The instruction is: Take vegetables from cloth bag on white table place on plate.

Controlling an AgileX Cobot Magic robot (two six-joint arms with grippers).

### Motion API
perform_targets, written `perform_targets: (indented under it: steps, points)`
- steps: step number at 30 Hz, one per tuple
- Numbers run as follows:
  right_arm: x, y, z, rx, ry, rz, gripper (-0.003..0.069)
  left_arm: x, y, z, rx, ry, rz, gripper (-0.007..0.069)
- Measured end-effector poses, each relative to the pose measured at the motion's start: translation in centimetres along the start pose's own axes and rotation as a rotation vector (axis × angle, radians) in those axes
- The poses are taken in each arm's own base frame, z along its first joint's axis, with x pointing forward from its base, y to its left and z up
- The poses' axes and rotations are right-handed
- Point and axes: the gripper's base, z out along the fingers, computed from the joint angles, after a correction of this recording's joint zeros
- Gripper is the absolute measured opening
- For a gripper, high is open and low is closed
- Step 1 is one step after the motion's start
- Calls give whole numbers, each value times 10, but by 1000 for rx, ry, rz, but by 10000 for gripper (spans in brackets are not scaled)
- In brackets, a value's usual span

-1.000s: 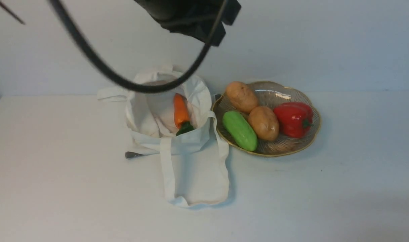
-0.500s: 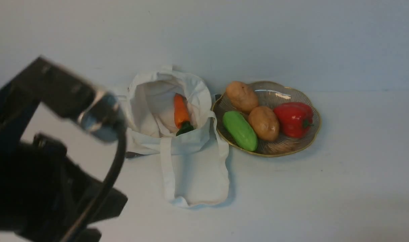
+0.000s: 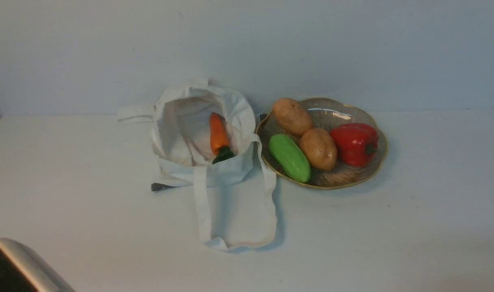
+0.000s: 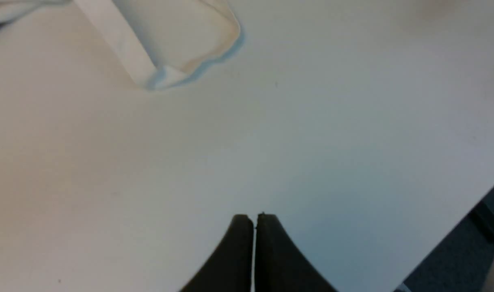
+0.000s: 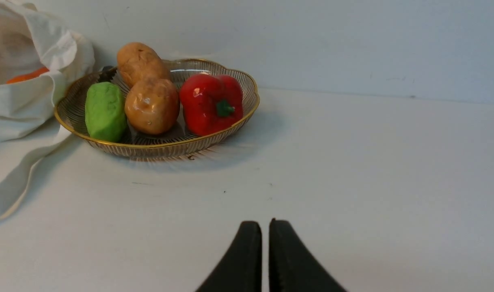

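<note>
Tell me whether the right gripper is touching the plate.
Apart. The right wrist view shows bare white table between the right gripper and the plate.

Cloth bag (image 3: 177, 142) mouth gaped upward, carrot (image 3: 217, 133) exposed inside, nothing overhead. Plate (image 3: 332, 111) sat just beside the bag's right side, crowded with two potatoes (image 3: 291, 117), cucumber (image 3: 290, 157) and red pepper (image 3: 354, 144). Strap loop (image 3: 202, 202) sprawled in front. White table (image 3: 433, 211) right of the plate lay open.

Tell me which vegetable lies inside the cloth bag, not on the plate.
The orange carrot; the potatoes, cucumber and red pepper lie on the plate.
</note>
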Motion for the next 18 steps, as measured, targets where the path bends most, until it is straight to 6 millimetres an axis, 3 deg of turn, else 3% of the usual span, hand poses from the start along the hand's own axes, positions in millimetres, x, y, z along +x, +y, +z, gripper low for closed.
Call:
perform_targets:
  steps: [4, 9, 13, 18]
  points:
    - [0, 0, 0, 0, 0, 0, 22, -2, 2, -1, -22, -97, 5, -5]
    - [0, 0, 0, 0, 0, 0, 22, 14, 8, -6, -71, -234, 30, -5]
    - [0, 0, 0, 0, 0, 0, 22, 51, 28, -6, -279, -346, 36, -5]
    - [0, 0, 0, 0, 0, 0, 22, 77, 39, -4, -459, -424, -10, -5]
